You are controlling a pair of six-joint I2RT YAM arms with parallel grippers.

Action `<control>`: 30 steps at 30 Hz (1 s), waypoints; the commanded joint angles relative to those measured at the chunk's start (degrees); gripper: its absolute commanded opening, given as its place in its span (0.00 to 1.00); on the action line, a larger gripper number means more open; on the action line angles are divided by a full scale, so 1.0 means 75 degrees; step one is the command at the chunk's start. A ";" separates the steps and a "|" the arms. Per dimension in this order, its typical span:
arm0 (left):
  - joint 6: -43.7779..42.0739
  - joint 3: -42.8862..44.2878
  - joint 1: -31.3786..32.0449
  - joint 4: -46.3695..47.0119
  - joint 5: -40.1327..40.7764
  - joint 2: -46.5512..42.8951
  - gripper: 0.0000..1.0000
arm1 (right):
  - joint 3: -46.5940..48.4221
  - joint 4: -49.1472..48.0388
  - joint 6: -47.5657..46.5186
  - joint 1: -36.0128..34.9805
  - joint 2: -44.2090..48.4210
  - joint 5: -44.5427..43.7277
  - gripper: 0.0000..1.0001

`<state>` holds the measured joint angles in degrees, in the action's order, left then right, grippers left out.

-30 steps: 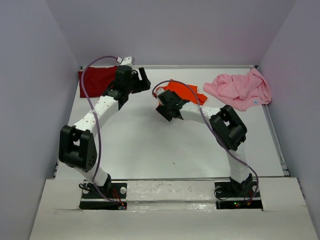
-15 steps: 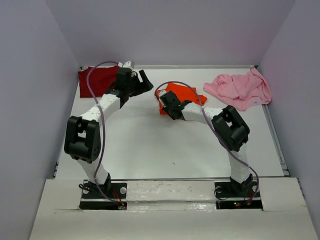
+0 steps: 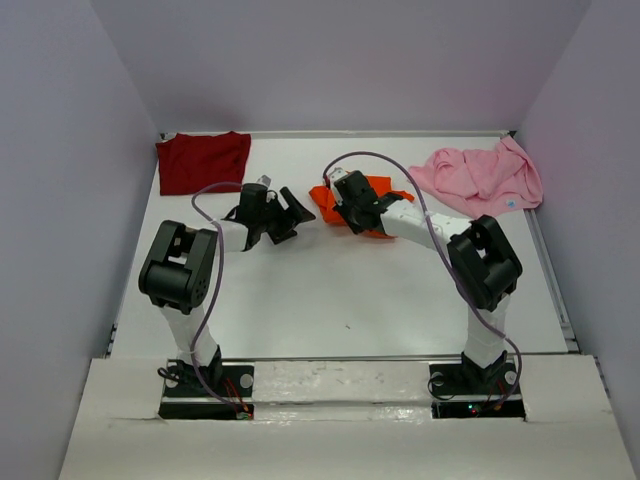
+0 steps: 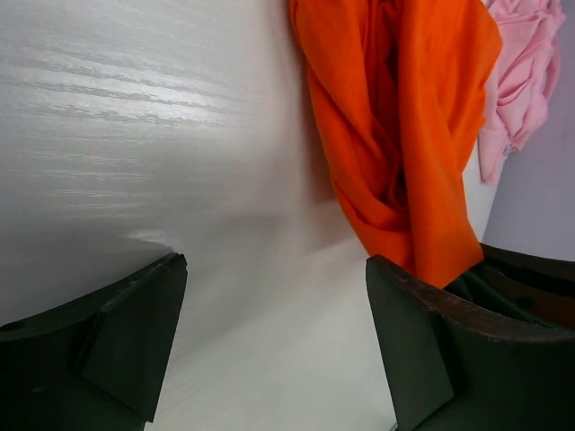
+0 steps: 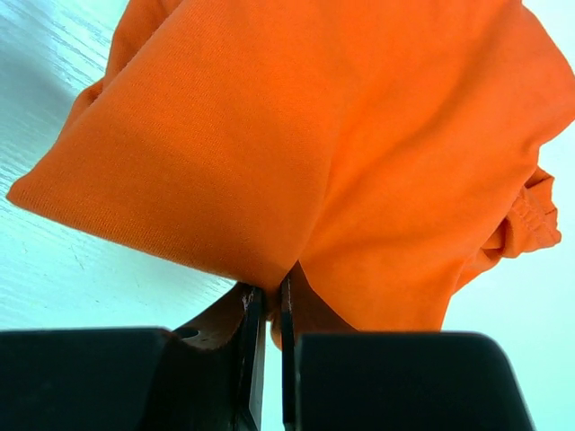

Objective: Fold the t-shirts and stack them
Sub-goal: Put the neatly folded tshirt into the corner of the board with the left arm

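Far middle of table point(image 3: 330, 290): orange t-shirt point(image 3: 380, 188), bunched, long axis left to right in top view. Right gripper point(image 5: 269, 301) at its near-left edge, jaws almost closed, pinching a fold of the orange cloth. Left gripper point(image 4: 274, 265) low over the table just beside the shirt's left end, pointing right toward it, jaws wide, holding nothing. Far left corner: maroon t-shirt point(image 3: 203, 161), flat. Far right: pink t-shirt point(image 3: 480, 178), crumpled, near the orange one's right end.
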<state>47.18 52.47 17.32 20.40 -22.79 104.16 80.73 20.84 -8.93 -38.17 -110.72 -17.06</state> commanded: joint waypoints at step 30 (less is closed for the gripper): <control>0.3096 0.0317 0.0819 0.4147 -0.0946 0.1920 0.95 | -0.0487 0.0092 0.0546 -0.0008 0.0864 0.0177 0.00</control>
<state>71.00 52.69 22.65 51.99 -29.87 118.45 74.91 21.04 -4.93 -38.22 -107.26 -15.66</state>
